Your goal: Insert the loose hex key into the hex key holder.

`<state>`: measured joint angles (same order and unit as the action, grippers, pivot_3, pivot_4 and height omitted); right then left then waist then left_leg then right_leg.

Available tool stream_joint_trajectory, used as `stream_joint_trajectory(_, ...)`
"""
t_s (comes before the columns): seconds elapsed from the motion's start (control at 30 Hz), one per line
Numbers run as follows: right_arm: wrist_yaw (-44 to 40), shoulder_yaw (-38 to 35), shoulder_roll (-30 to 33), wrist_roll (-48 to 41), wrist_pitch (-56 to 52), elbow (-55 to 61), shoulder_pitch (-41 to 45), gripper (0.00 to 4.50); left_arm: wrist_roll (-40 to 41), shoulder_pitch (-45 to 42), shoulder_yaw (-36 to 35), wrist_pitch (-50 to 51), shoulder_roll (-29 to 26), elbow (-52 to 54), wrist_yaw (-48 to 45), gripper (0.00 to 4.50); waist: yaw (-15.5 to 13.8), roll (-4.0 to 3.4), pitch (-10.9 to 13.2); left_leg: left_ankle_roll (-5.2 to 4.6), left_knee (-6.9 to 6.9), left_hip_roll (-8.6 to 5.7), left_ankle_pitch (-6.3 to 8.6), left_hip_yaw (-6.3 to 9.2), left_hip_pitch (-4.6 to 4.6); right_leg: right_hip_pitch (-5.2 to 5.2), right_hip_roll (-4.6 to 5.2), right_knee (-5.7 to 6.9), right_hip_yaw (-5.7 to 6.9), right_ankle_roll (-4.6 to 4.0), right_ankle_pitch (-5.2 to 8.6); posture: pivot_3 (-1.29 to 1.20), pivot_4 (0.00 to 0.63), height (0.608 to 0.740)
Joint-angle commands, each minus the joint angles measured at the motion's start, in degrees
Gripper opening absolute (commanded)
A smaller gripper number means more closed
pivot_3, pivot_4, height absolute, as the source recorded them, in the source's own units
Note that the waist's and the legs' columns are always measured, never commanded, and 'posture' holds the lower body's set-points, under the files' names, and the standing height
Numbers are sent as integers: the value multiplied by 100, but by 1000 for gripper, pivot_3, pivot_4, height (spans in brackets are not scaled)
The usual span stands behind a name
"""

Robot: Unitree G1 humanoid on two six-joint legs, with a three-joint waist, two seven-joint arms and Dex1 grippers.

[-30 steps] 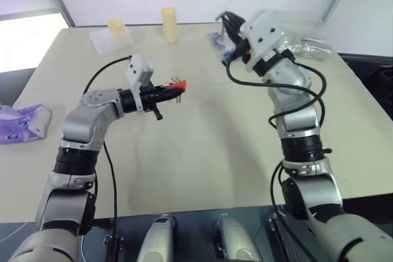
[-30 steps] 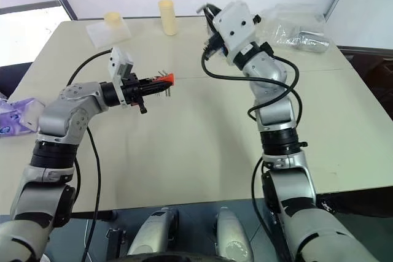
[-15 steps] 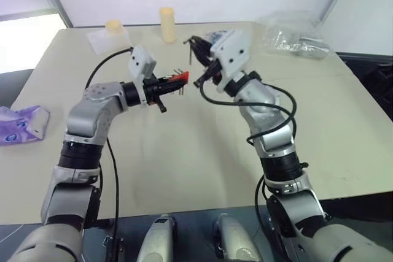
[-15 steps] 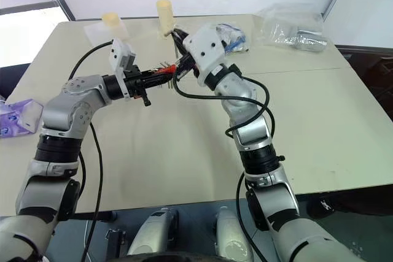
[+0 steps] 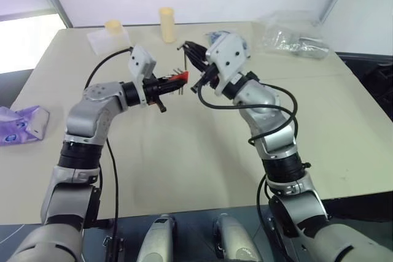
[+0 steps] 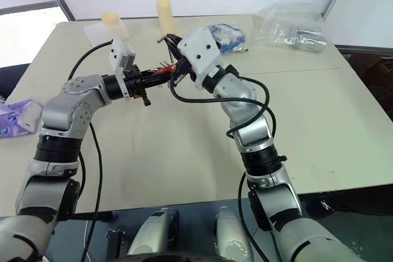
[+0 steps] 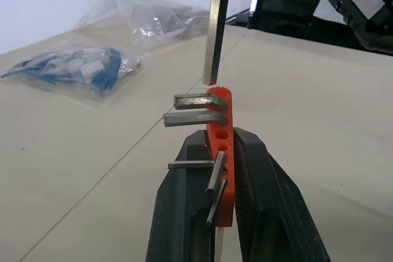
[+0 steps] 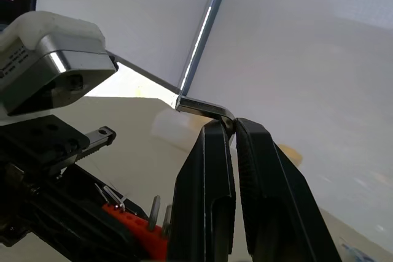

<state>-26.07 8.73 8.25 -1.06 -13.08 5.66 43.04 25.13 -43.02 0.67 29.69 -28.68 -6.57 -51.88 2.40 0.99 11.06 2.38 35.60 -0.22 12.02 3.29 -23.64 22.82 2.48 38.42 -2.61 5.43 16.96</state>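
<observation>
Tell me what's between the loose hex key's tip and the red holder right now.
Nothing. In the left wrist view the loose hex key comes down with its tip at the top end of the hex key holder, which the left gripper clamps.

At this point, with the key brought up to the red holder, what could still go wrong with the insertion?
1. The loose hex key is pinched only at its bend by the right gripper, so it may swivel if its tip catches.
2. In the left wrist view its long leg meets the very top end of the hex key holder; it may miss a free hole.
3. The left gripper holds the holder in the air, unsupported, so a push could shift it.
</observation>
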Motion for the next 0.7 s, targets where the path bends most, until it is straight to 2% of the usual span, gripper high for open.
stream_joint_trajectory(0.03,-3,-78,28,-127,-15,350,115,40,-54,-101,-129,-158,-69,42,0,0,-1,0,0,0,0,0,0,0,0,0,0,0,0,0,0,0,150,740)
stream_joint_trajectory(0.7,-25,26,-21,-133,-58,210,61,40,-44,-114,-150,-202,-44,80,-13,0,-1,0,0,0,-2,0,0,0,0,0,0,-3,0,0,0,0,150,740)
